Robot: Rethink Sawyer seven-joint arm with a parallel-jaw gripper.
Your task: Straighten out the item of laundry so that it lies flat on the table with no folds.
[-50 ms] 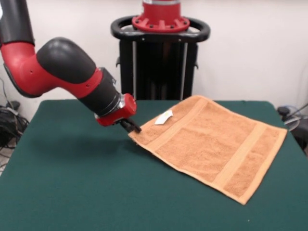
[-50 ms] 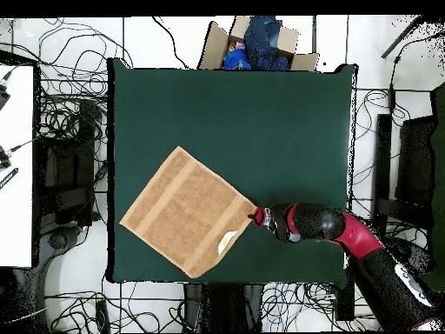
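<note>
The towel (image 1: 211, 144) is orange-tan terry, crossed by two paler, smoother woven bands near its ends, and it carries a small white tag (image 1: 163, 117). The table (image 1: 72, 192) is a plain dark green all over. The arm (image 1: 62, 70) is red with black sections, and a silver ring sits ahead of its red wrist. The gripper (image 1: 132, 126) is black. In the overhead view, a brown cardboard box (image 2: 252, 45) holds blue cloth.

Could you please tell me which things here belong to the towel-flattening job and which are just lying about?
Job: towel, its white tag, green table, gripper at the towel's corner.
Lying about: cardboard box of clothes, floor cables.
</note>
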